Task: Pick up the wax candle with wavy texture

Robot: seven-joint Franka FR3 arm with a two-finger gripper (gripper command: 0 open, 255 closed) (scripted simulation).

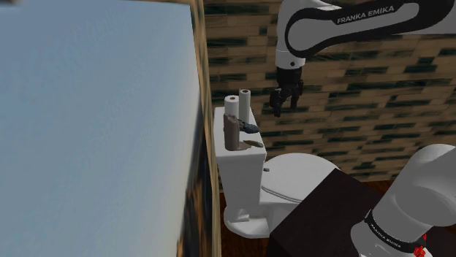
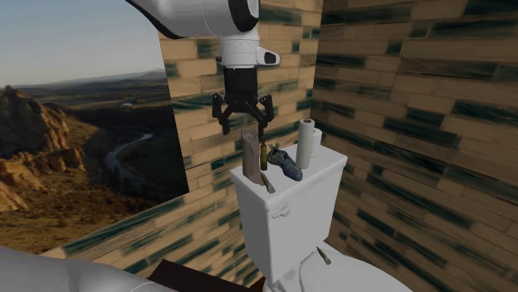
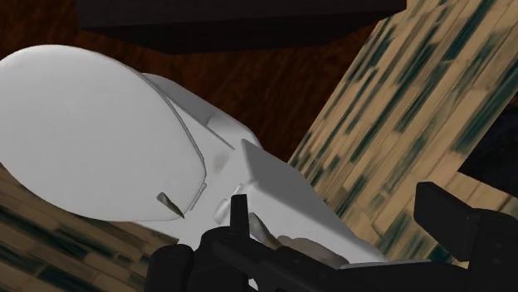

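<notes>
Your tool (image 2: 242, 120) hangs released, near and higher than the brown candle (image 2: 251, 153) standing upright at one end of the tank lid (image 2: 322, 169). Wax likely light, stiff, easily marred: pinch mid-height, gently.

candle (image 2: 251, 155) on tank (image 2: 290, 207) | rolls (image 2: 307, 143) on tank | hand (image 2: 242, 126) above tank

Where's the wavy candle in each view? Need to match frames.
Shoulder view: brown candle at centre, upright on the toilet tank, by two white rolls.
Second exterior view: candle centre, on the tank's left end, below the open claw.
Wrist view: cannot tell it apart.
Shared landmark: the white toilet tank.
</notes>
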